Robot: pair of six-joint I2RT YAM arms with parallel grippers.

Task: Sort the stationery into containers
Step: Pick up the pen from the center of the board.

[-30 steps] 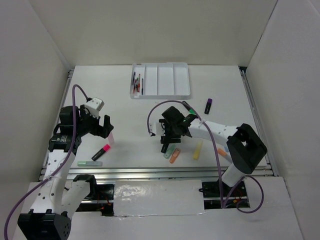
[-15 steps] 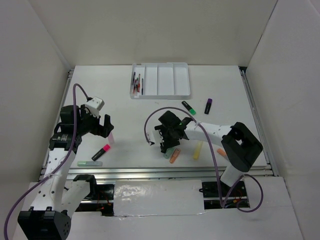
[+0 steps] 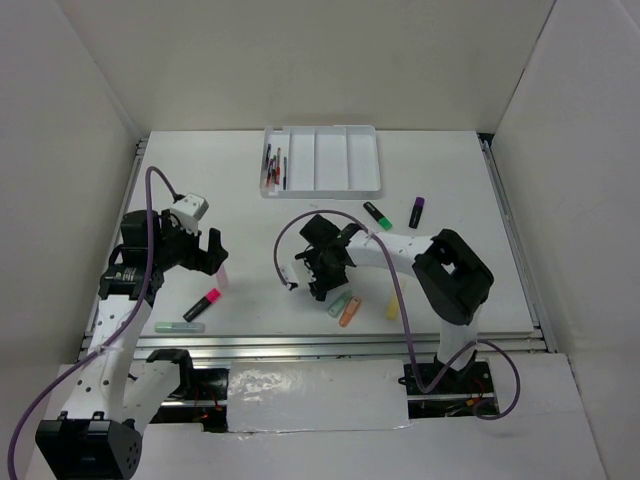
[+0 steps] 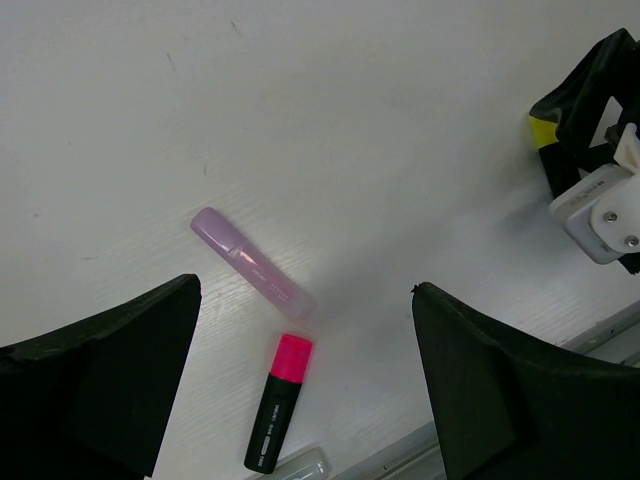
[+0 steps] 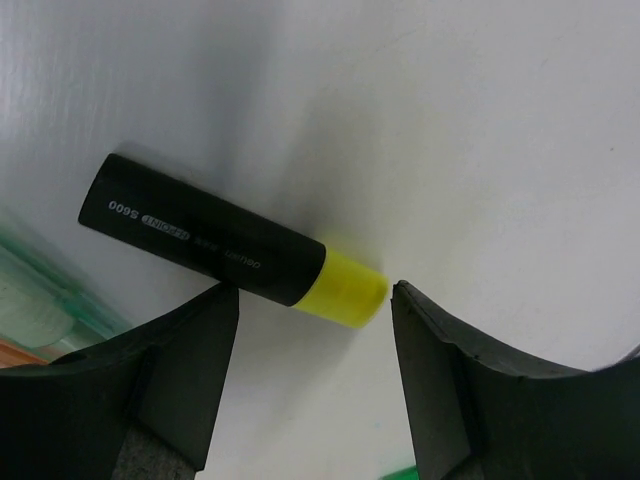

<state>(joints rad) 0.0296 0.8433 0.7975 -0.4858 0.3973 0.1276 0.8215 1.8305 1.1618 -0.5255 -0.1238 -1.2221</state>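
Stationery [image 3: 202, 304]: nine loose pieces, one tray [image 3: 365, 160]; its pens [image 3: 274, 165] blur. My left hand [image 4: 302, 290] gapes; my right hand [image 5: 312, 292] straddles one highlighter [image 5: 200, 243], unclosed.

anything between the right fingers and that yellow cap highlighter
Nothing visible. In the right wrist view the yellow-capped highlighter lies bare on the table, its cap end at the mouth of the open right gripper. A green marker lies off to the side.
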